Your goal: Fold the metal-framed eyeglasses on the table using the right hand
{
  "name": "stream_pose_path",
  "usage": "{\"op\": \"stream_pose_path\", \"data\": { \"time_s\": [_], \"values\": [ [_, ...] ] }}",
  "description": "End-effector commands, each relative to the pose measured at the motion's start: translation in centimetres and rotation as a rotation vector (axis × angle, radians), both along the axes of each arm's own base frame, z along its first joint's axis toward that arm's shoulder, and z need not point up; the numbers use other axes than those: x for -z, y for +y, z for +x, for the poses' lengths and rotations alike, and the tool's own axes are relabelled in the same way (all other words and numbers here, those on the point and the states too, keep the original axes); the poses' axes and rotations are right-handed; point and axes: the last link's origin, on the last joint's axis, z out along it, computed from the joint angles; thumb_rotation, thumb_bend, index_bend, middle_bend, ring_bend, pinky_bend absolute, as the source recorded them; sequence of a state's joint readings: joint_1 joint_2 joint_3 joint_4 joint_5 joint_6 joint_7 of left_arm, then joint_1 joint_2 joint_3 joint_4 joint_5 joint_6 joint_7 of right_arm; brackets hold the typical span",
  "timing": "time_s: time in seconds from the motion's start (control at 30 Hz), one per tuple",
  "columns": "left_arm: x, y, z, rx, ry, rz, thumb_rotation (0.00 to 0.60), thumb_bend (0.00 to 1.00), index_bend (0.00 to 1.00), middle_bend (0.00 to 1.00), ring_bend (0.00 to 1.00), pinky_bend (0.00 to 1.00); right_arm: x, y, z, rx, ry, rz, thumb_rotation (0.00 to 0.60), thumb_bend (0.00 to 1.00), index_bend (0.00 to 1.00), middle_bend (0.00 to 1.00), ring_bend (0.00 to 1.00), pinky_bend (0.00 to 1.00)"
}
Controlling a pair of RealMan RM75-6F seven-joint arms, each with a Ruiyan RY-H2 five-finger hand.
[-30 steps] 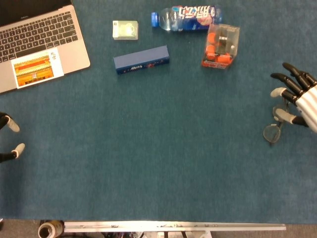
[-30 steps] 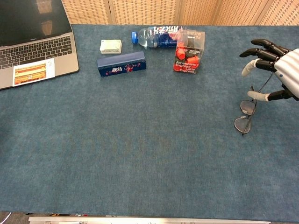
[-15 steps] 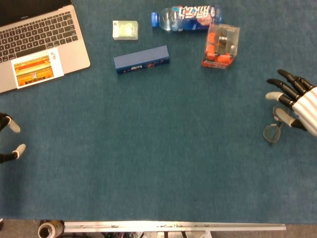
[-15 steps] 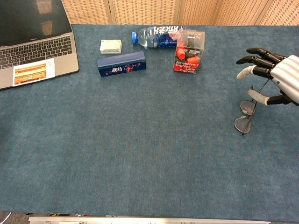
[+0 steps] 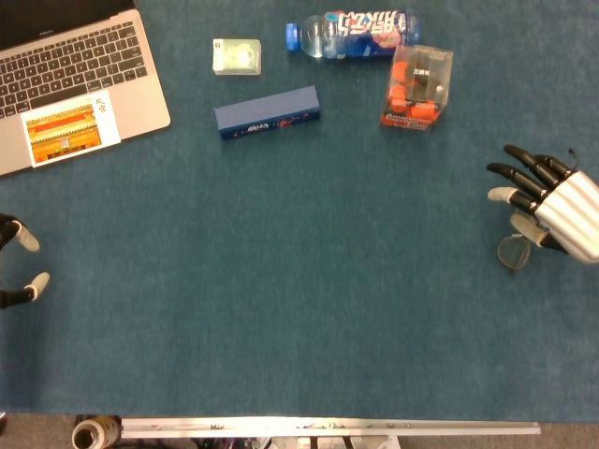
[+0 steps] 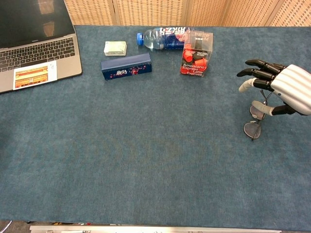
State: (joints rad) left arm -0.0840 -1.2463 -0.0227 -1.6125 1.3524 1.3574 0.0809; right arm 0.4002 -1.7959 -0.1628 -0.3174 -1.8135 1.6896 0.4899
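Observation:
The metal-framed eyeglasses (image 5: 513, 252) (image 6: 253, 124) lie on the blue cloth at the right side of the table, lenses toward the front. My right hand (image 5: 546, 204) (image 6: 274, 90) hovers over their far part with fingers spread and nothing in its grasp; the arms of the frame are mostly hidden under it. Only the fingertips of my left hand (image 5: 21, 264) peek in at the left edge of the head view, apart and holding nothing.
An open laptop (image 5: 65, 79) sits at the far left. Along the back lie a small pale box (image 5: 236, 56), a dark blue box (image 5: 267, 112), a water bottle (image 5: 354, 35) on its side and a clear pack of orange capsules (image 5: 417, 87).
My right hand has moved left and toward the front, coming over the eyeglasses and covering more of the frame. The glasses and the left hand have not moved.

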Motion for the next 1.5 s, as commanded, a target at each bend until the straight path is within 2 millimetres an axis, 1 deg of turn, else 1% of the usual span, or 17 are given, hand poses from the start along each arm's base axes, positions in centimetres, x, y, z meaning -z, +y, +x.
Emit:
{"op": "stream_pose_path", "data": {
  "time_s": [0.03,0.27,0.43,0.57,0.7,1.03,1.37,1.47,1.5],
  "values": [
    [0.0,0.0,0.0,0.001,0.0,0.0,0.6,0.16,0.49,0.36,0.24,0.51,0.0,0.1,0.0,0.004,-0.019,-0.003,0.6,0.36,0.37,0.22,0.09,0.3],
    [-0.1,0.1,0.2,0.005,0.002,0.0,0.6,0.16,0.49,0.36,0.24,0.51,-1.3,-0.2,0.8,-0.007,-0.111,-0.074,0.6,0.36,0.37,0.22,0.09,0.3],
    [-0.1,0.2,0.3,0.01,0.003,-0.001,0.6,0.16,0.49,0.36,0.24,0.51,-2.8,-0.6,1.1,0.008,-0.183,-0.167,0.6,0.36,0.37,0.22,0.09,0.3],
    [-0.1,0.2,0.4,0.011,0.003,-0.002,0.6,0.16,0.49,0.36,0.24,0.51,-4.0,-0.8,0.7,0.032,-0.196,-0.232,0.6,0.36,0.37,0.22,0.09,0.3],
    [0.0,0.2,0.4,0.011,0.003,-0.003,0.6,0.16,0.49,0.36,0.24,0.51,-4.8,-0.7,0.0,0.065,-0.179,-0.274,0.6,0.36,0.37,0.22,0.09,0.3],
    [-0.1,0.2,0.4,0.012,0.007,-0.005,0.6,0.16,0.49,0.36,0.24,0.51,-5.7,-0.3,-1.9,0.168,-0.142,-0.367,0.6,0.36,0.37,0.22,0.09,0.3],
    [0.0,0.2,0.4,0.01,0.007,-0.008,0.6,0.16,0.49,0.36,0.24,0.51,-5.9,-1.2,-3.0,0.264,-0.125,-0.415,0.6,0.36,0.37,0.22,0.09,0.3],
    [0.0,0.2,0.4,0.01,0.006,-0.008,0.6,0.16,0.49,0.36,0.24,0.51,-5.8,-1.5,-3.1,0.281,-0.131,-0.422,0.6,0.33,0.37,0.22,0.09,0.3],
    [0.0,0.2,0.4,0.01,0.006,-0.008,0.6,0.16,0.49,0.36,0.24,0.51,-5.8,-1.6,-3.1,0.286,-0.133,-0.426,0.6,0.3,0.37,0.22,0.09,0.3]
  ]
}}
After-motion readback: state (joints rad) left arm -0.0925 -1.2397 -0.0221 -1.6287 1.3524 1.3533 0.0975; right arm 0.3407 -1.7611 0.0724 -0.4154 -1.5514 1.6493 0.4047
